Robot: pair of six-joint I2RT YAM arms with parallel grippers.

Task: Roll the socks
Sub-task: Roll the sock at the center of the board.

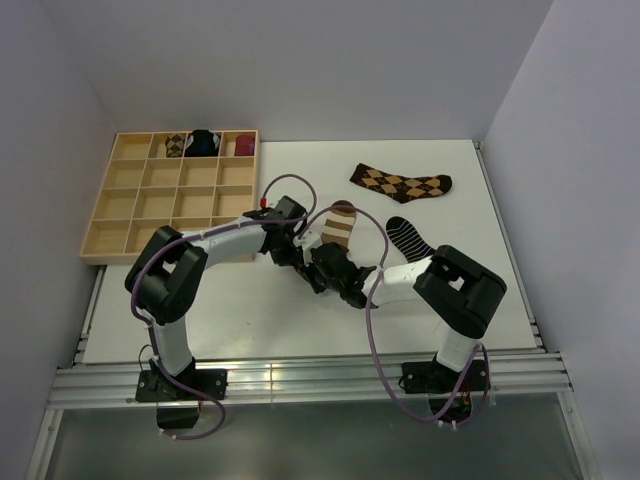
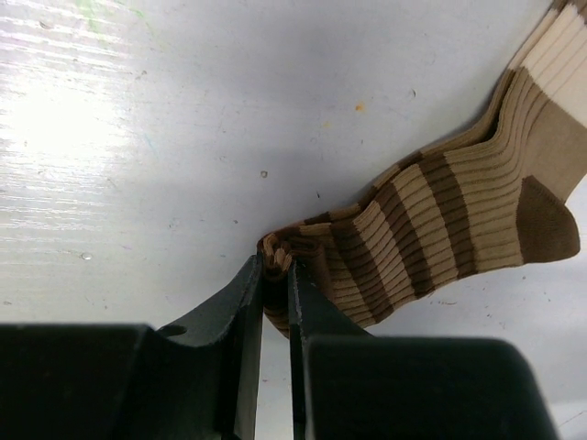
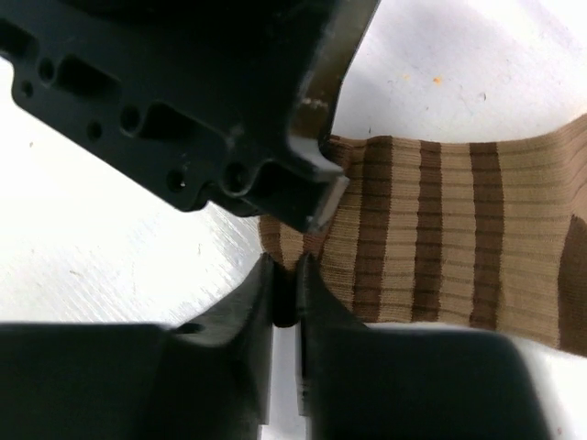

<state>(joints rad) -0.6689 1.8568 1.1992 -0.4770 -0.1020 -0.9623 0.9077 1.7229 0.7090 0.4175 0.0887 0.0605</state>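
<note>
Striped sock (image 2: 431, 229) is soft, light ribbed knit that bunches and sags, so I judge it wants a hold on the cuff edge, with the roll kept tight or it will spring loose. At the far left of the table (image 1: 240, 310) sits a wooden tray (image 1: 105, 252) with sock bundles (image 1: 204, 143) in its far row. Right of it, near the middle, the left pincer (image 2: 275, 266) is clenched on the crumpled near end of the striped sock, the fabric pleated between its tips. Touching it on the right, the right pincer (image 3: 285, 270) is drawn narrow, and appears to be grasping the same end just beside the other. From there the striped sock runs flat toward the far side, heel and toe beyond. Farther right and far, the argyle sock (image 1: 400, 183) lies flat. Nearer, just right of the striped one, the black sock (image 1: 408, 237) lies untouched. Both look as limp and easy to snag.
</note>
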